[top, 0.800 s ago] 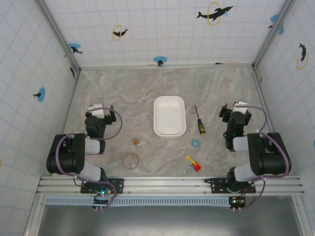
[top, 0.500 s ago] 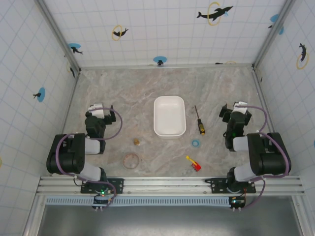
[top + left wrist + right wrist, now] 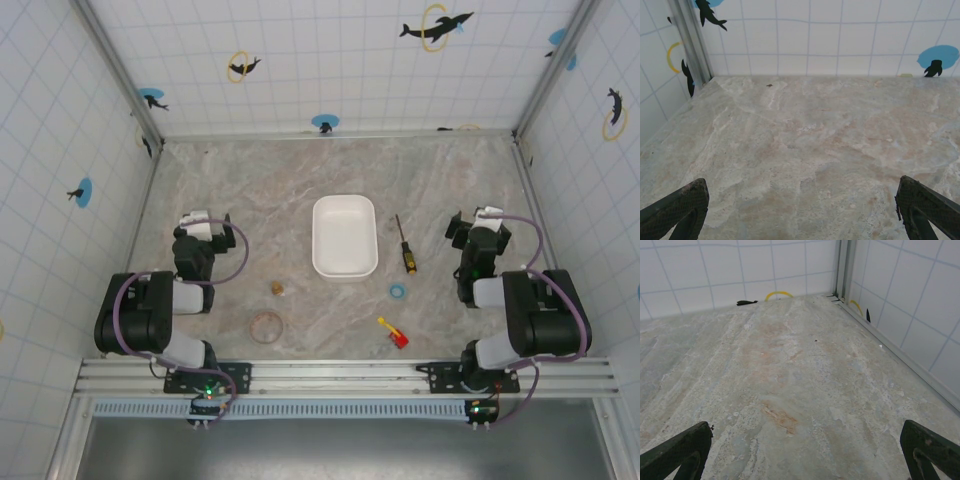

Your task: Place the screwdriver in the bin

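The screwdriver [image 3: 404, 245] lies flat on the marble table, its thin dark shaft pointing away and its black-and-yellow handle nearer the arms. It rests just right of the white bin [image 3: 345, 237], apart from it; the bin holds nothing. My right gripper [image 3: 473, 224] sits folded back at the right, to the right of the screwdriver, open with bare table between its fingers [image 3: 677, 450]. At the left my left gripper [image 3: 203, 224] is open too, its fingers [image 3: 675, 207] wide apart over bare table.
A blue ring [image 3: 398, 291], a red-and-yellow toy piece [image 3: 393, 332], a thin brown ring [image 3: 266, 326] and a small tan piece [image 3: 278, 288] lie on the near half of the table. Tiled walls with metal corner posts enclose the table.
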Controlling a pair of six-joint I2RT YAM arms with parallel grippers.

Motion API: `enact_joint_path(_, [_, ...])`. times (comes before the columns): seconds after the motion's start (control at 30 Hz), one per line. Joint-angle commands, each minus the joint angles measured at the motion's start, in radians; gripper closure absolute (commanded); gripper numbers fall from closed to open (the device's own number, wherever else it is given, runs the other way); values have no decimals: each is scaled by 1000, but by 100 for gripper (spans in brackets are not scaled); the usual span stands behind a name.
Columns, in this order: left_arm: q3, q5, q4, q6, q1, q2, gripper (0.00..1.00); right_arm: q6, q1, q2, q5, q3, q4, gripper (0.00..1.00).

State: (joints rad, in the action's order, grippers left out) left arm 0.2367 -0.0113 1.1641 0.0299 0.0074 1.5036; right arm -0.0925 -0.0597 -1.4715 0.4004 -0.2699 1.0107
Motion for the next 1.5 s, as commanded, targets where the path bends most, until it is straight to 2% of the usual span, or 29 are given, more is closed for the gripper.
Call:
enact_joint_path(0.0, [20,3,8,23,-5,6,3,2,-5,3,15,-34,10,1])
enact_joint_path(0.2, [29,5,-6,24,-4,-3,3,2,-5,3,17,-32,12,1])
enact_joint_path(0.37, [154,61,-358,26,-33,-173,3,-2,-5,11,30,-36,-3,1])
enact_joint_path(0.5, [200,47,-530,-17,-61,-347,2,-4,-6,60,40,-53,-75,1])
enact_joint_path(0.63, [258,-20,-744,-105,-68,-473,2,-14,-18,179,33,-126,-329,1])
enact_joint_path(0.73, [261,-127,-844,-177,-70,-559,3,-29,-40,278,-3,-202,-571,0])
enact_joint_path(0.87, [253,-239,-948,-306,-83,-659,2,-115,-58,377,-187,-341,-951,1])
enact_joint_path(1.0, [248,-291,-1009,-375,-98,-711,2,-239,-98,379,-355,-475,-1269,2])
enact_joint_path(1.17, [268,-348,-1047,-396,-100,-672,2,-284,-194,353,-383,-516,-1433,3])
enact_joint_path(1.33, [303,-435,-1074,-421,-108,-592,3,-291,-243,292,-376,-526,-1507,4])
enact_joint_path(1.47, [316,-452,-1105,-426,-119,-580,2,-281,-268,223,-385,-524,-1518,6])
